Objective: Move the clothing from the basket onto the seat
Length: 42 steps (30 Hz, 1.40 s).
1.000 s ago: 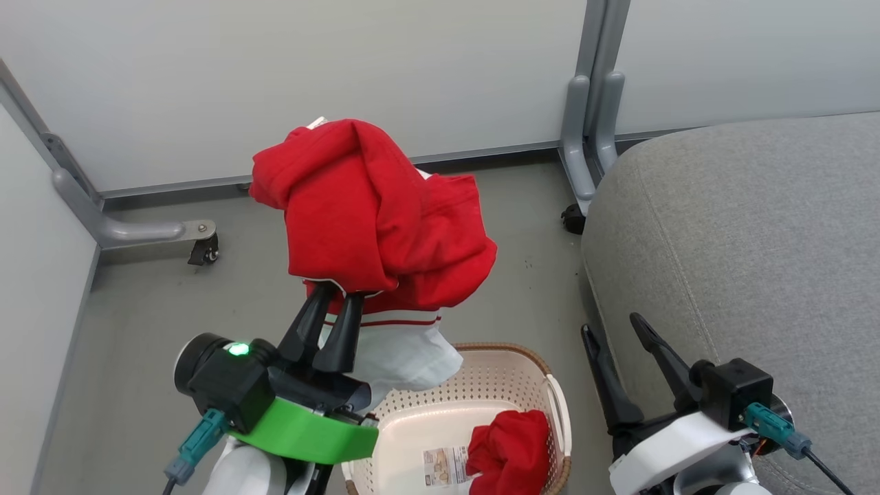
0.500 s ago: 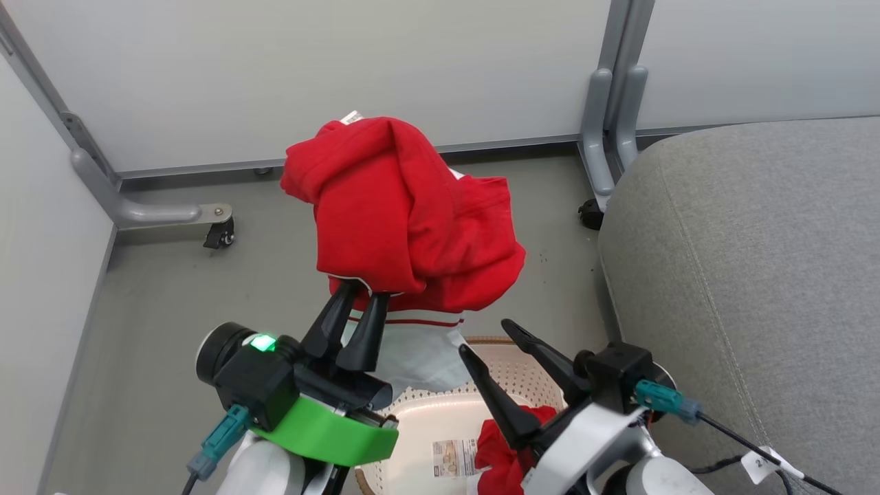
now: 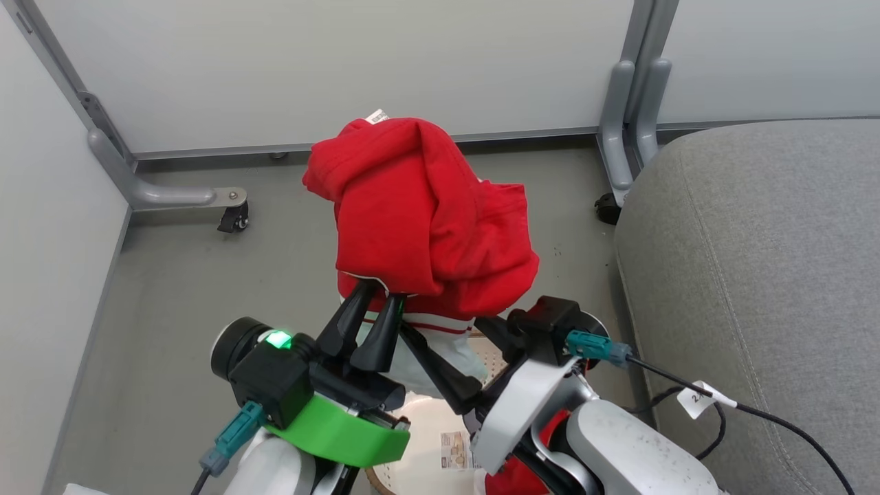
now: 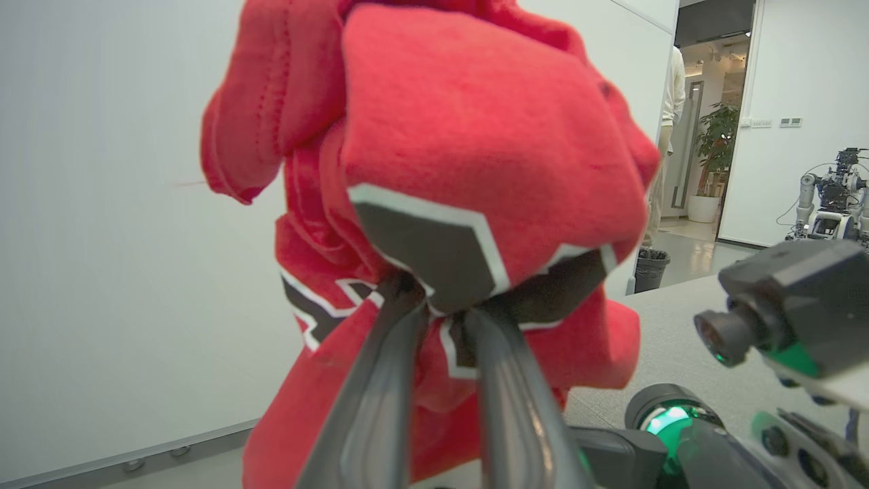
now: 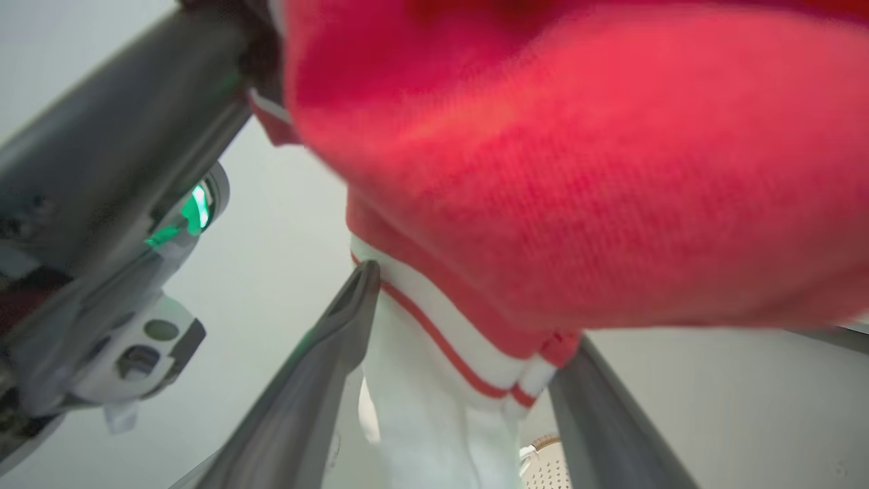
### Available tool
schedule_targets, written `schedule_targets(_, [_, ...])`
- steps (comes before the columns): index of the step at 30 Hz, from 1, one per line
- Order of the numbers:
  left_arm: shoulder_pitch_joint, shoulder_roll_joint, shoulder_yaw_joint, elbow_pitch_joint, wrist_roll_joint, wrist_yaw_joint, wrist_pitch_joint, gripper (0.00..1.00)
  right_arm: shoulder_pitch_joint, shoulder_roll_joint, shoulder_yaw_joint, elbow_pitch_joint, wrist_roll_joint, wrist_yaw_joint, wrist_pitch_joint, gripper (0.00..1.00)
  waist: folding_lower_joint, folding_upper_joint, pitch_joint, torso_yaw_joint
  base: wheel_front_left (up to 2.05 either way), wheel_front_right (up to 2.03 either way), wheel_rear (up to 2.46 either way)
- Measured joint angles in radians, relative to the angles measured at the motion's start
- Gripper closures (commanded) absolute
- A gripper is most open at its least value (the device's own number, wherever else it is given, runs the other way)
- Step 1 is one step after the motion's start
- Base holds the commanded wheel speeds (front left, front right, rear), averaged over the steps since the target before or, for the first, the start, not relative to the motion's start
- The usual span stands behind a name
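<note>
Your left gripper [image 3: 383, 295] is clamped on the bunched red clothing [image 3: 426, 213] and holds it aloft. A white hem with red stripes [image 3: 430, 347] hangs from the bundle's underside. Your right gripper [image 3: 443, 330] sits just beside the left, its 2 fingers spread to either side of that hem. Below both you can see the basket [image 3: 421, 421] — cream base, label [image 3: 454, 450], and more red fabric [image 3: 512, 474] inside. The seat [image 3: 756, 240] lies to your right.

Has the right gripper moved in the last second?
Yes. The right gripper swung left, away from the seat, over the basket; its open fingers now straddle the clothing held by the left gripper.
</note>
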Motion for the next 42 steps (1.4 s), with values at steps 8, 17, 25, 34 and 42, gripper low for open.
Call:
schedule_targets(8, [-0.001, 0.004, -0.002, -0.002, -0.009, 0.0, 0.0, 1.0, -0.063, 0.001, 0.055, 0.073, 0.055, 0.0, -0.057, 1.0, 0.0, 0.0, 0.002, 0.002, 0.0, 0.0, 0.0])
schedule_targets(17, [0.0, 0.005, -0.002, -0.003, -0.01, 0.0, 0.0, 1.0, -0.089, -0.01, 0.083, 0.108, 0.082, 0.0, -0.092, 1.0, 0.0, 0.0, -0.002, 0.002, 0.0, 0.0, 0.0])
schedule_targets(25, [0.001, 0.005, -0.003, 0.001, -0.01, 0.0, 0.0, 1.0, -0.106, -0.015, 0.098, 0.116, 0.09, 0.0, -0.105, 1.0, 0.0, 0.0, -0.003, 0.004, 0.0, 0.0, 0.0])
schedule_targets(34, [0.002, -0.004, 0.014, 0.004, 0.011, 0.006, 0.0, 0.0, -0.117, -0.024, 0.096, 0.12, 0.095, 0.0, -0.125, 1.0, 0.0, 0.0, -0.004, 0.006, 0.0, 0.0, 0.0])
schedule_targets(42, [0.005, 0.005, -0.004, 0.02, 0.031, 0.006, 0.0, 0.0, -0.128, -0.028, 0.064, 0.136, 0.076, 0.0, -0.136, 1.0, 0.0, 0.0, 0.003, 0.01, 0.0, 0.0, 0.0])
